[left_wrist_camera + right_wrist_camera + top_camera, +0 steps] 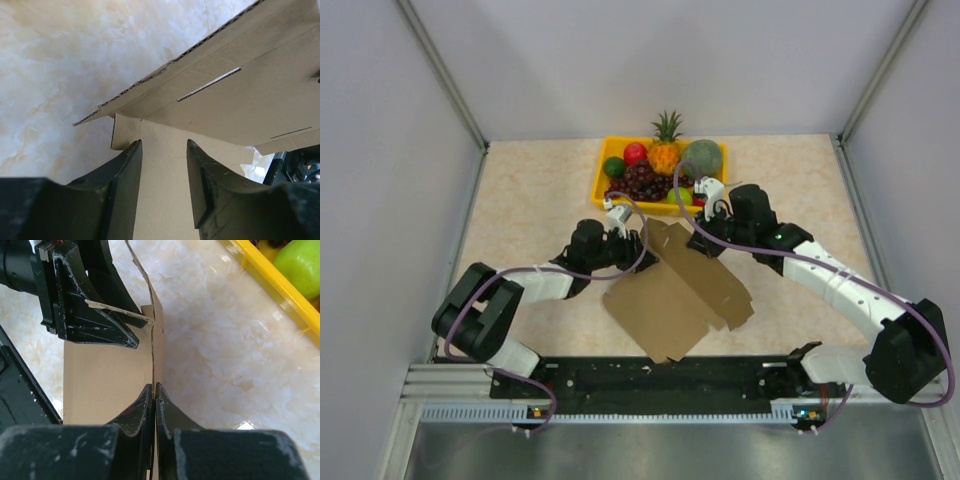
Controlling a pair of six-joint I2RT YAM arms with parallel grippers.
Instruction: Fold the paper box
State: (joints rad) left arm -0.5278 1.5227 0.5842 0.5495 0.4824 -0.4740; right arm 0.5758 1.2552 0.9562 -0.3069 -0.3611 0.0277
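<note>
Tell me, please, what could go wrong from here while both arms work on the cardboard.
The right gripper is shut on only the thin edge of a raised flap of the paper box; a hard pull might tear it.
The jaws of the left gripper stand apart over a panel, so the box may slide on the table.
The yellow tray sits close by; a swinging flap could knock it.

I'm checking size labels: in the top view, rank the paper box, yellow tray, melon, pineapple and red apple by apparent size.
1. paper box
2. yellow tray
3. melon and pineapple look about alike, so unranked
4. red apple, smallest
</note>
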